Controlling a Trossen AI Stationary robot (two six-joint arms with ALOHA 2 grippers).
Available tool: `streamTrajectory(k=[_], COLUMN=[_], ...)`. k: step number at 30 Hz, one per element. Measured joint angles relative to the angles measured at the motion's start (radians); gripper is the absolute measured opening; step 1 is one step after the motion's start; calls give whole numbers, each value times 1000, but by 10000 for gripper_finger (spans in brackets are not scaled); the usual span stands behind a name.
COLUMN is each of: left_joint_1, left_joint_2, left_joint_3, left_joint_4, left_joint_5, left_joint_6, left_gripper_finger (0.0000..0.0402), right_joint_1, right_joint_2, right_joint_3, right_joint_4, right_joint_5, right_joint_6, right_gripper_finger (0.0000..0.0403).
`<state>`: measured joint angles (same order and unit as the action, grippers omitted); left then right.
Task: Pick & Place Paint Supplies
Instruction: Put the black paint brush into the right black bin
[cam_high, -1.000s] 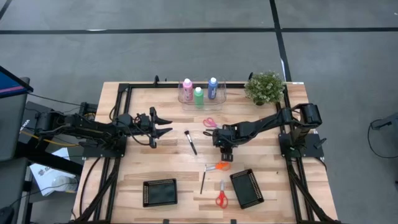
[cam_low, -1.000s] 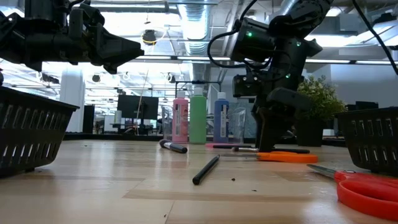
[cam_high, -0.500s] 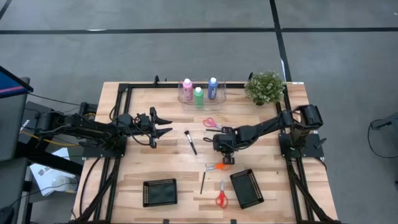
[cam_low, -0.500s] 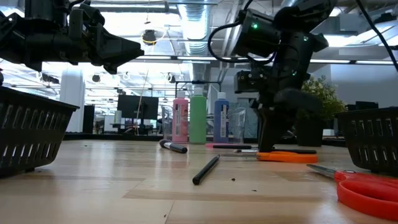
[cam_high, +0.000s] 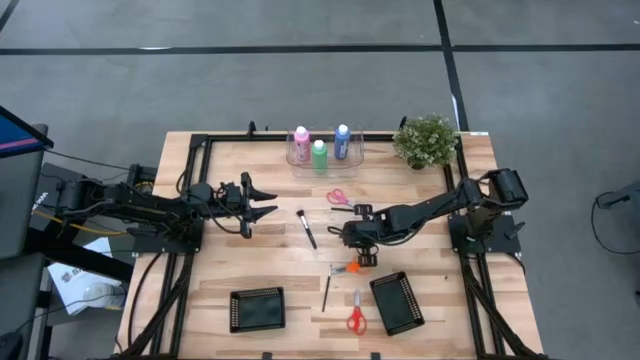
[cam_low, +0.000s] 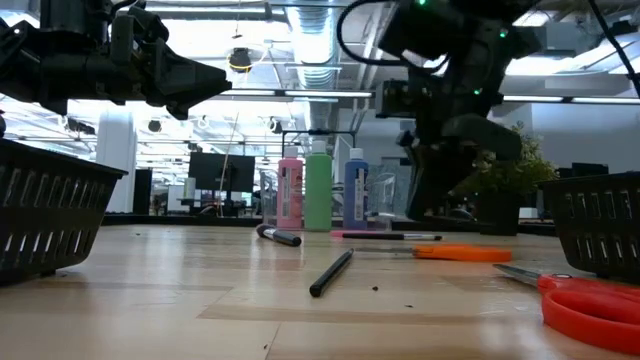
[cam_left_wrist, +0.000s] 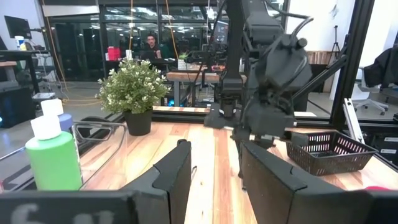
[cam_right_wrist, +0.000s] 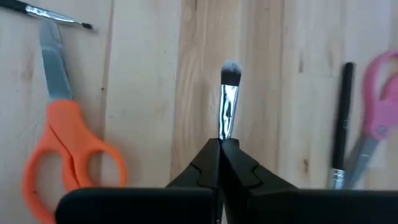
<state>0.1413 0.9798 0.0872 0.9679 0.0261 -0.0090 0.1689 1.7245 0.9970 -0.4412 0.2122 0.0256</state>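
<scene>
The right hand (cam_right_wrist: 221, 144) has just snapped shut on a brush (cam_right_wrist: 227, 102) and lifts it off the bench (cam_high: 420, 195), mid-bench. The left hand (cam_high: 262, 201) waits half open, empty.

- grey floor (cam_high: 300, 40) around the wooden table (cam_high: 220, 270), crossed by dark lines
- beyond the table, bright ceiling lights (cam_low: 300, 40) over desks; perhaps glass partitions (cam_left_wrist: 124, 25)
- a person (cam_left_wrist: 151, 45) seated behind it
</scene>
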Motion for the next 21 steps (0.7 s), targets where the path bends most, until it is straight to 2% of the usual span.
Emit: streamTrajectory(k=[10,16,21], left_joint_1=[0,0,0], left_joint_2=[0,0,0], left_joint_3=[0,0,0], left_joint_4=[-2,-2,-2], left_joint_5=[0,0,0], left_joint_6=[0,0,0], left_gripper_finger=[131,131,131], right_joint_1=[74,150,241], right_joint_2=[-132,-236,-299], right_joint_3=[2,3,4], right_joint_4=[-22,-138,-170], right_joint_5=[-2,-13,-67], right_joint_6=[65,206,351], right_gripper_finger=[0,0,0])
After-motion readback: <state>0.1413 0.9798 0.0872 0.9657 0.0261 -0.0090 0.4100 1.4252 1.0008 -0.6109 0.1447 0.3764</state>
